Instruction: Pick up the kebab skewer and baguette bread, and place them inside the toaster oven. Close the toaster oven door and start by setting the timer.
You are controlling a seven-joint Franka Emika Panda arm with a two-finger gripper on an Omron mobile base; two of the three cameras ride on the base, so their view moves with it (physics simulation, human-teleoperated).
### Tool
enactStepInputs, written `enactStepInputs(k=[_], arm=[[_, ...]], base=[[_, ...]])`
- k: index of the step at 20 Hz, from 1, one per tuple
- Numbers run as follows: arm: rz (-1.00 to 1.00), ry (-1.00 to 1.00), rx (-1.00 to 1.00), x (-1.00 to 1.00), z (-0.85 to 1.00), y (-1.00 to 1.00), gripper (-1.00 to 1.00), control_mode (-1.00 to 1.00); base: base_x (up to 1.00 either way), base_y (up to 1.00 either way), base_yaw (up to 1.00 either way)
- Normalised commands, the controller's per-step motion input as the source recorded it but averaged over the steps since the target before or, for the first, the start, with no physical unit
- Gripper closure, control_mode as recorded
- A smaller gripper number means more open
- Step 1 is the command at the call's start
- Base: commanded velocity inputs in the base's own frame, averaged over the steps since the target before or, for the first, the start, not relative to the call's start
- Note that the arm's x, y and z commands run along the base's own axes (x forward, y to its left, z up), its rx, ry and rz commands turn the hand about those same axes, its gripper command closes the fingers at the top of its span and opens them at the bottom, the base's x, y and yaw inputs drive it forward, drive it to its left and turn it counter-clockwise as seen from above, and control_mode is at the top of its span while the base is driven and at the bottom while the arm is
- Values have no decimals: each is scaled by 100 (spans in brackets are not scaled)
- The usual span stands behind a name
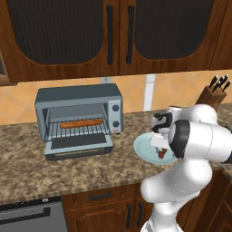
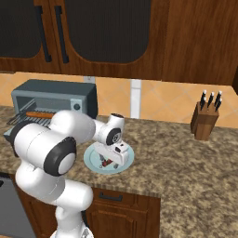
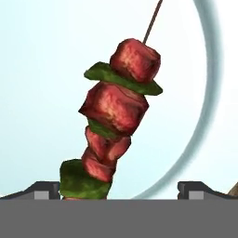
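The kebab skewer (image 3: 116, 111), red meat chunks with green pieces, lies on the pale blue plate (image 3: 37, 69). My gripper (image 3: 121, 190) is open and straddles its lower end, one fingertip (image 3: 44, 189) on each side, apart from it. From the base views the gripper (image 1: 159, 148) hangs low over the plate (image 1: 141, 146), with the skewer (image 2: 106, 162) under it. The baguette bread (image 1: 81, 123) rests on the wire rack inside the toaster oven (image 1: 79, 97). The toaster oven door (image 1: 79, 146) is folded down, open.
A wooden knife block (image 2: 205, 120) stands at the back right of the granite counter (image 2: 186, 158). Dark wood cabinets hang above. The arm's elbow (image 1: 199, 136) bulks over the counter's front edge right of the plate.
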Motion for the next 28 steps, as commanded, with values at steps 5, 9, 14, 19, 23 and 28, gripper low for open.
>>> enactStepInputs(k=[5, 9, 14, 19, 23, 28], arm=[[0, 0, 0, 7, -8, 8, -100, -100], [-2, 0, 2, 0, 0, 21, -100, -100], [-7, 0, 4, 0, -6, 24, -100, -100], [-8, 0, 1, 0, -24, 6, -100, -100], [-5, 0, 0, 0, -24, 0, -100, -100], [-1, 0, 0, 0, -12, -9, 100, -100]], base=[[0, 0, 0], [0, 0, 0], [0, 0, 0], [0, 0, 0], [0, 0, 0], [0, 0, 0]])
